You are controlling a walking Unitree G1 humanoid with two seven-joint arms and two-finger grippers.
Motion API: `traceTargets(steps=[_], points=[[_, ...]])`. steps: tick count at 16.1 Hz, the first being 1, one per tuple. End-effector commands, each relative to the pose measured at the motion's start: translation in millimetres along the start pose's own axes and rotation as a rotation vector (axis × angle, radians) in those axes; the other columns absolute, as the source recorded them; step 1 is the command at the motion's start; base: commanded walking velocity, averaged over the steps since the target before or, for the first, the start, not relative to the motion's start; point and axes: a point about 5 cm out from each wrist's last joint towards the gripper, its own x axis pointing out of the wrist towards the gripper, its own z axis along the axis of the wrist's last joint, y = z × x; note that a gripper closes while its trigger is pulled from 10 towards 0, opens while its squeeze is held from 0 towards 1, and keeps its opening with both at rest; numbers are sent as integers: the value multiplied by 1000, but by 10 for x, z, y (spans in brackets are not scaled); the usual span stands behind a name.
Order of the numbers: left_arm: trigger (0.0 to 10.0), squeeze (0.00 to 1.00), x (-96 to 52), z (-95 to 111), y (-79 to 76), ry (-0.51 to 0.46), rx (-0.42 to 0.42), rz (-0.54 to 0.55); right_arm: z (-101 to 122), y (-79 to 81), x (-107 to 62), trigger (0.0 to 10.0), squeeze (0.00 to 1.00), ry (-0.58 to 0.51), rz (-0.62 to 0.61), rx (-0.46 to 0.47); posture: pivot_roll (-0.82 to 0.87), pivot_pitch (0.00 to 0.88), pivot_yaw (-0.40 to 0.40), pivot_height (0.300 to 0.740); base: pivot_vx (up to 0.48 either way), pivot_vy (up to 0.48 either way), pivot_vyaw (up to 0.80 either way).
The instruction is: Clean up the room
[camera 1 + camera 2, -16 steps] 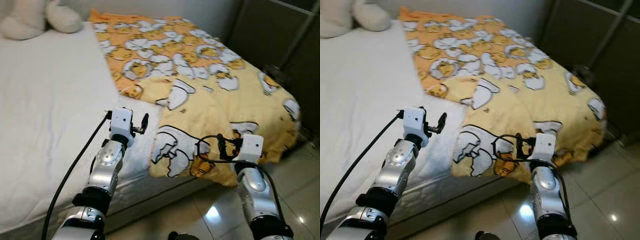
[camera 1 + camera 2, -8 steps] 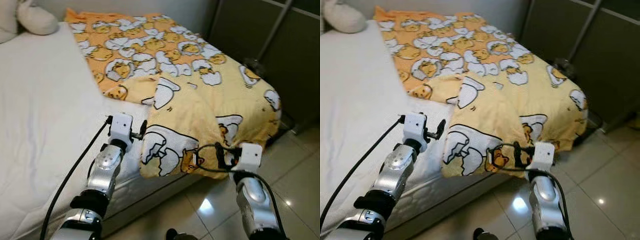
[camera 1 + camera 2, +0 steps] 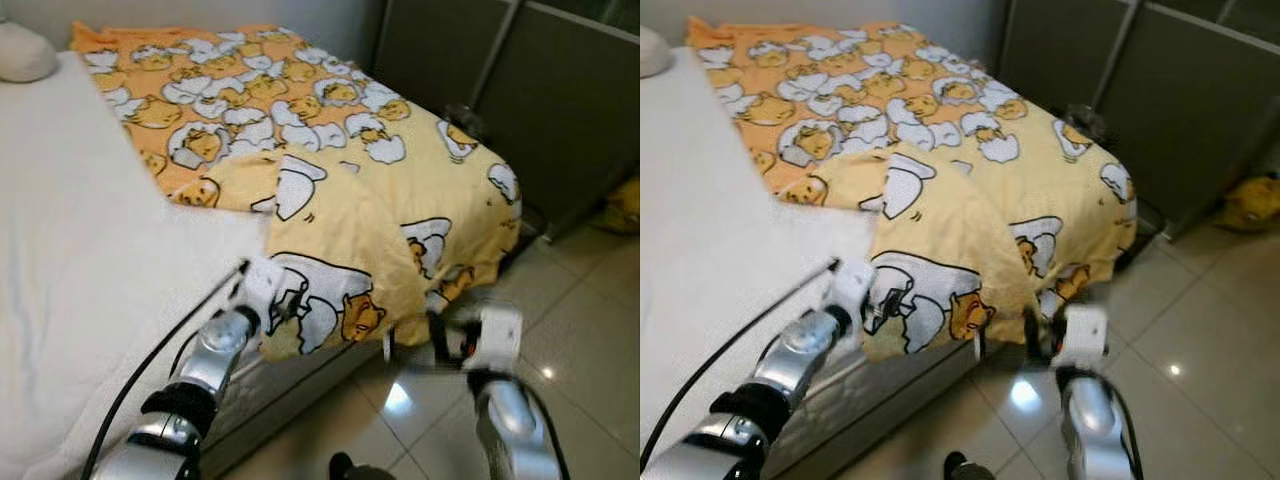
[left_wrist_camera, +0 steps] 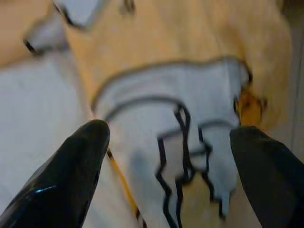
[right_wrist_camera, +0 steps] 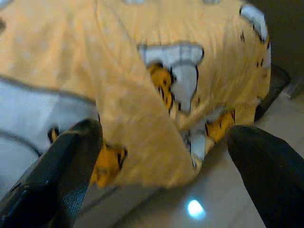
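one soft yellow blanket (image 3: 330, 170) lies on the bed (image 3: 90, 240). it is thin cloth with lots of little ducks and white cracked eggshells drawn on it. the far part is more orange, the near part is pale yellow. it covers the right half of the bed and hangs over the corner toward the floor (image 3: 590, 330). one flap is folded back near the bed's edge, with a big white eggshell picture on it, and the cloth is bumpy and wrinkled there.

the left half of the bed is bare. it is one white mattress with a fuzzy, dotted top and a quilted side.

i have two pincers. my left pincer (image 4: 166, 156) is right at the folded flap, by the edge of the bed. its two black shiny fingers (image 4: 71, 175) are spread wide, and the eggshell picture sits between them. they hold nothing.

my right pincer (image 5: 161, 166) is lower, off the bed's side, over the floor. its two black fingers are spread wide too, and the hanging corner of the blanket is in front of them. they hold nothing.

the floor is smooth shiny tile with a bright spot of light on it. a dark flat wall panel (image 3: 560, 100) stands behind the bed, and one small yellow thing (image 3: 1250, 200), too blurry to tell, lies on the floor by it.
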Motion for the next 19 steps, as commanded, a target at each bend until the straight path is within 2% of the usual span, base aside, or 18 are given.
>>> traceTargets(steps=[1,2,3,5,9,10,11,12,13,14,16,18,19], points=[[10000,0,32,35,22,19,27,15,8,-18,-27,10000,0,2,1,-10,-25,0,-33,740,0,0,-663],[10000,0,37,62,45,3,17,45,-24,-19,-71,10000,0,14,18,-34,-35,0,-30,740,0,0,-663],[10000,0,31,121,66,-55,-30,69,-56,-23,-123,10000,0,26,29,-72,-46,0,-22,740,0,0,-606],[10000,0,-48,141,54,-168,-82,58,-10,-45,-122,10000,0,0,26,-85,-46,0,-18,740,0,0,0],[10000,0,-37,-21,-38,-99,-60,76,18,-22,-140,10000,0,-5,43,-103,-46,0,-30,740,0,0,0],[10000,0,-32,-27,44,-94,-65,173,73,-52,-212,10000,0,-23,54,-145,-125,0,-69,740,0,0,0],[10000,0,-29,61,71,-162,-46,231,176,-88,-306,10000,0,-65,70,-172,-149,0,-93,740,0,0,0],[10000,0,-23,101,36,-194,-46,238,228,-106,-382,10000,0,-89,69,-151,-163,0,-111,740,0,0,0],[10000,0,-12,114,-44,-208,-80,238,264,-125,-528,10000,0,-102,69,-130,-176,45,-140,740,0,0,0],[10000,0,-4,82,-107,-191,-127,232,243,-132,-628,10000,0,-87,70,-135,-182,65,-149,740,0,0,0],[10000,0,13,27,-246,-165,-177,206,156,-138,-720,10000,0,-37,74,-138,-192,100,-163,740,0,0,0],[10000,0,6,-40,-425,-150,-181,151,109,-67,-845,10000,0,-4,119,-169,-219,142,-181,740,0,0,0],[10000,0,-9,-114,-453,-118,-181,166,131,-10,-916,10000,0,3,140,-181,-228,155,-181,740,0,0,0]])
